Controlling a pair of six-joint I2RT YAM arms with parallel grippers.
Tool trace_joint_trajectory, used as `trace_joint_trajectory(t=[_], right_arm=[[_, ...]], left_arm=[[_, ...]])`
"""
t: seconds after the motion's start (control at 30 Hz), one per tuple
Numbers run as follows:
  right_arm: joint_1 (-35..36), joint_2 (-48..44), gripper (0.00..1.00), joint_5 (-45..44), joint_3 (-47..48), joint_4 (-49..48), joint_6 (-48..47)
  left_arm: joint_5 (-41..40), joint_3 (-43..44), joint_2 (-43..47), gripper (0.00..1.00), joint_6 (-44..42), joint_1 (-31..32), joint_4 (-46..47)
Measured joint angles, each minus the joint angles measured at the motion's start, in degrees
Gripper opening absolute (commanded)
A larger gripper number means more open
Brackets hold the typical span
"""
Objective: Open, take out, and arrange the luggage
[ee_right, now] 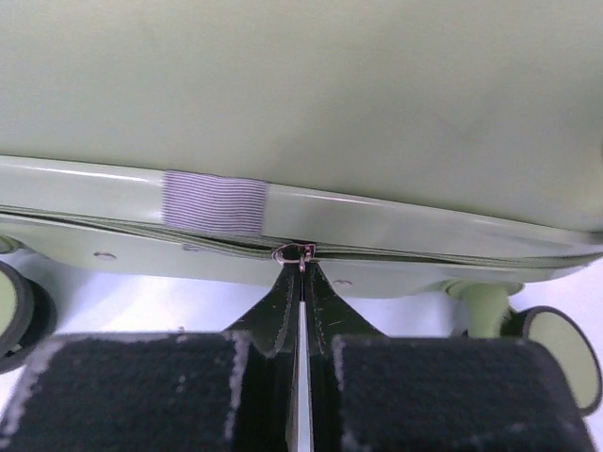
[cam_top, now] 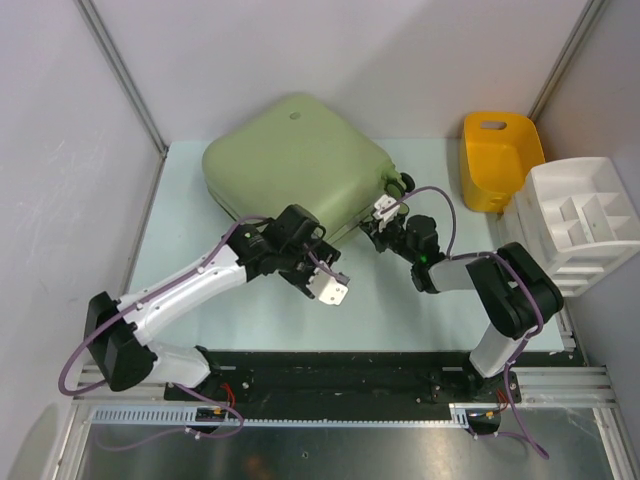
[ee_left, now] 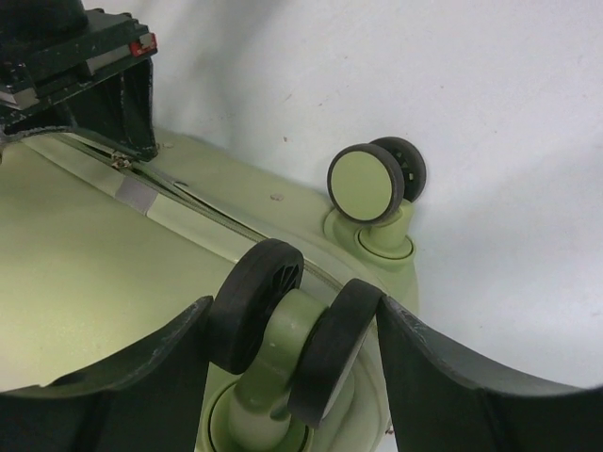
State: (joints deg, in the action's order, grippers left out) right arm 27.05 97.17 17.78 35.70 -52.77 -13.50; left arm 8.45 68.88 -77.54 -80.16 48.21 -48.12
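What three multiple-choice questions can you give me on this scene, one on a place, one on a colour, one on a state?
1. Where is the yellow tub?
A) under the table
B) beside the white tray, far right
C) between the arm bases

2. The luggage shell is:
A) black
B) red
C) pale green

3. The right fingers are:
A) spread wide
B) pinched on the zipper pull
C) around a wheel

Answers:
1 B, the top view shows tub and tray side by side at the far right.
2 C, the shell is sage green in every view.
3 B, the right wrist view shows both tips closed on the pull.
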Motion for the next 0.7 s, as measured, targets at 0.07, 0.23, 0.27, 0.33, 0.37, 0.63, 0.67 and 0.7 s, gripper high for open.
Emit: trace_joint_trajectory(t=[0.07, 0.23, 0.27, 0.33, 0.37, 0.63, 0.67, 0.7], right_arm=[[-0.85, -0.02, 0.00, -0.02, 0.00, -0.04, -0.48], [-3.32, -0.02, 0.00, -0.68, 0.00, -0.20, -2.27], [-4.37, -0.02, 0.00, -0.63, 0.00, -0.22, -2.84], [-6.38, -0.02, 0.00, -0.35, 0.00, -0.24, -3.43], [-7.67, -0.02, 0.00, 0.26, 0.00, -0.28, -3.80], [-13.75, 3.15, 0.00, 10.08, 1.25, -3.80, -6.69], [-14.43, 3.93, 0.00, 11.78, 1.70, -4.52, -6.95], [-15.10, 4.70, 0.00, 13.53, 2.29, -5.07, -7.19]], left_arm=[[0.61, -0.94, 0.85, 0.00, -0.42, -0.39, 0.46], [1.86, -3.13, 3.72, 0.00, -1.42, -1.75, -0.02], [2.23, -3.58, 4.37, 0.00, -1.60, -2.19, -0.31], [2.80, -4.44, 5.70, 0.00, -2.21, -3.10, -0.96], [2.95, -4.81, 6.34, 0.00, -2.58, -3.58, -1.31], [4.81, -8.37, 10.86, 0.00, -7.65, -7.72, 0.63], [5.14, -9.11, 11.45, 0.00, -8.68, -8.04, 1.36], [5.49, -9.73, 12.02, 0.00, -9.62, -8.35, 2.03]])
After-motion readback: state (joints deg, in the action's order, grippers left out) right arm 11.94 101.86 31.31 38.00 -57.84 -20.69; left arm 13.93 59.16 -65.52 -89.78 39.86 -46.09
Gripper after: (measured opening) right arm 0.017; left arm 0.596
